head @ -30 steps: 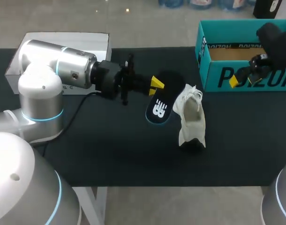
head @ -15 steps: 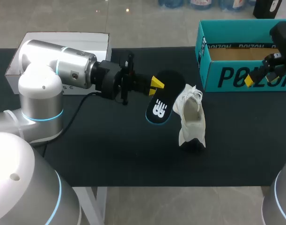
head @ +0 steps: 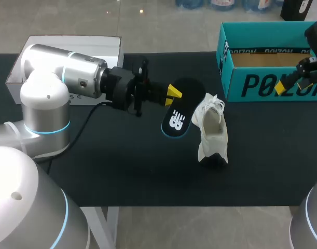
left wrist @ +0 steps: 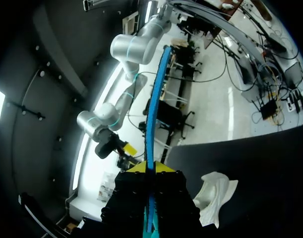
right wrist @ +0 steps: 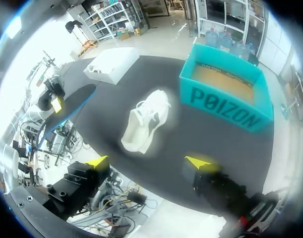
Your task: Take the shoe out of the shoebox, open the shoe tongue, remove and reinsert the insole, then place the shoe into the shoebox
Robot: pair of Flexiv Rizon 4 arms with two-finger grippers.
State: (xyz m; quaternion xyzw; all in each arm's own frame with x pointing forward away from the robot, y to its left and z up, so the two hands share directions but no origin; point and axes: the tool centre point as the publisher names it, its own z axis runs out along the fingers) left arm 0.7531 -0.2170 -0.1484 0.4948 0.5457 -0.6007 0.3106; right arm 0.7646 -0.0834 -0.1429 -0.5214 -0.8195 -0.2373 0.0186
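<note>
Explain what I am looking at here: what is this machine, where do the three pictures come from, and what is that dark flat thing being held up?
This is a robot with two arms working at a black table. One picture looks down from above and behind it; the two round ones come from cameras on its wrists. The left gripper is shut on a dark insole, which its own wrist view shows edge-on. The right gripper is open and empty, near the teal shoebox. A white shoe lies on the table, and a white box sits at the far left.
</note>
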